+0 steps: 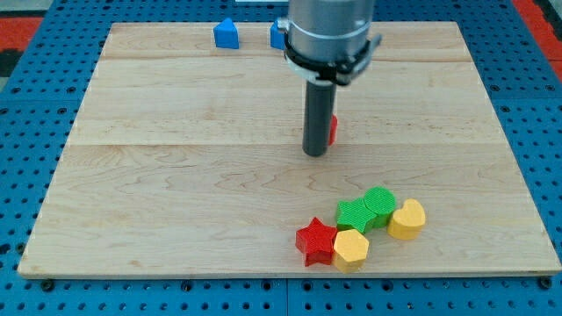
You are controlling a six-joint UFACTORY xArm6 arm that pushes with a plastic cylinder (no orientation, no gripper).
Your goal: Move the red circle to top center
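Note:
The red circle (333, 129) shows only as a thin red sliver at the right side of my dark rod, near the middle of the wooden board (176, 175); most of it is hidden behind the rod. My tip (314, 153) rests on the board just at the lower left of that block, seemingly touching it. The arm's grey body (329, 35) hangs over the top centre of the board.
A blue block (226, 34) sits at the top edge, and another blue block (277, 35) is partly hidden by the arm. At the lower right lie a red star (316, 242), a yellow hexagon (351, 248), two green blocks (354, 215) (380, 204) and a yellow heart (407, 219).

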